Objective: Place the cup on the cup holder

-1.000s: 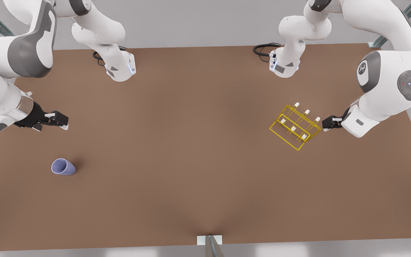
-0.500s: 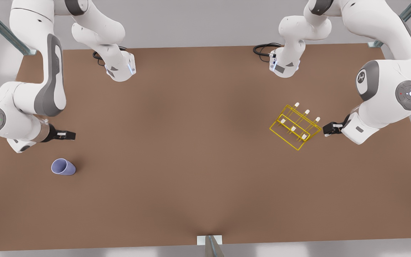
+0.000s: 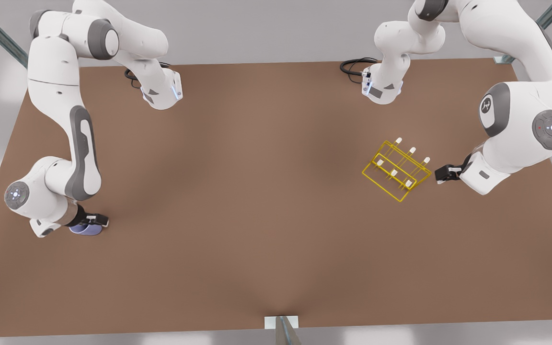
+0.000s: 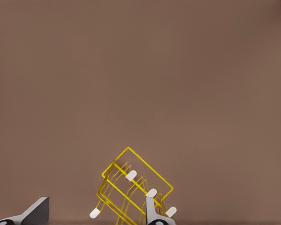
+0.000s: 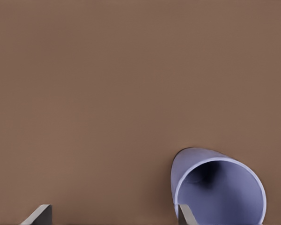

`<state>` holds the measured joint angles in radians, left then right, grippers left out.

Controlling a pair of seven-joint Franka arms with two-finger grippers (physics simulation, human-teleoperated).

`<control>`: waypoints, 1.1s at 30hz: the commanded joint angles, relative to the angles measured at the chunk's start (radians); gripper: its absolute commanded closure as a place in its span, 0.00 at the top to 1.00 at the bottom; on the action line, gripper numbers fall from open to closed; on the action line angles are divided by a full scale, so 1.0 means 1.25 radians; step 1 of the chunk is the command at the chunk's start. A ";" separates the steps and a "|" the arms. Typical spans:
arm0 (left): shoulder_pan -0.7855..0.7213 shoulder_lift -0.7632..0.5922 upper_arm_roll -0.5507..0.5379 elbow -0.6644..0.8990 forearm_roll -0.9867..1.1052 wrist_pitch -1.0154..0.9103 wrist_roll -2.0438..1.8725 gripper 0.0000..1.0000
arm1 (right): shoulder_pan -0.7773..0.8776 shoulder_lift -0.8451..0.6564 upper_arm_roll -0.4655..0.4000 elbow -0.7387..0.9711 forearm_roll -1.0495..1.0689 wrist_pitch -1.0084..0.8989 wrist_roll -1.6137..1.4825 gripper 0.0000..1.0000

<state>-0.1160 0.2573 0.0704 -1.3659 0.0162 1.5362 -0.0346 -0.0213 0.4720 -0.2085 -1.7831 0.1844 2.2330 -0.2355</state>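
Note:
The lavender-blue cup stands upright on the brown table, near the front view's left edge. My right gripper hangs directly over it and hides most of it. In the right wrist view the cup shows its open mouth, and my right gripper is open, with one fingertip at the cup's rim. The yellow wire cup holder with white-tipped pegs stands at the front view's right. My left gripper is just beside it, open, with the cup holder close ahead of one fingertip.
Both arm bases stand at the far side of the table with black cables beside them. A small grey bracket sits at the table's near edge. Bare brown tabletop lies between the cup and the cup holder.
My right arm has swung toward the near side of the table, bringing its gripper from well beyond the cup to right over it. The left gripper has barely shifted beside the cup holder.

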 commanded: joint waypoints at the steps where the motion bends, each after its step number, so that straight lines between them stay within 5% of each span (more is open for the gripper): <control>1: 0.000 -0.001 0.000 0.001 0.001 0.001 0.002 1.00 | -0.015 -0.008 -0.001 -0.018 0.007 0.076 -0.194 1.00; 15: 0.000 0.003 0.000 -0.001 0.001 0.001 0.001 1.00 | -0.042 0.052 -0.001 -0.058 0.014 0.182 -0.263 1.00; 20: 0.001 0.005 0.000 -0.001 0.001 0.003 0.001 1.00 | -0.041 0.056 -0.001 -0.080 0.039 0.188 -0.261 0.49; 24: 0.001 0.005 0.000 -0.001 0.001 0.002 0.001 1.00 | -0.041 0.067 -0.001 -0.079 0.038 0.208 -0.262 0.47; 27: 0.000 0.005 0.000 -0.001 0.001 -0.001 0.001 1.00 | -0.041 0.065 -0.001 -0.078 0.037 0.202 -0.279 0.21; 33: 0.000 0.004 0.000 -0.001 0.001 -0.002 0.002 1.00 | 0.007 -0.013 0.005 -0.079 0.033 0.094 -0.272 0.21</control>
<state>-0.1166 0.2634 0.0705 -1.3673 0.0162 1.5366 -0.0336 -0.0255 0.4696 -0.2016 -1.8828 0.2305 2.4205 -0.5163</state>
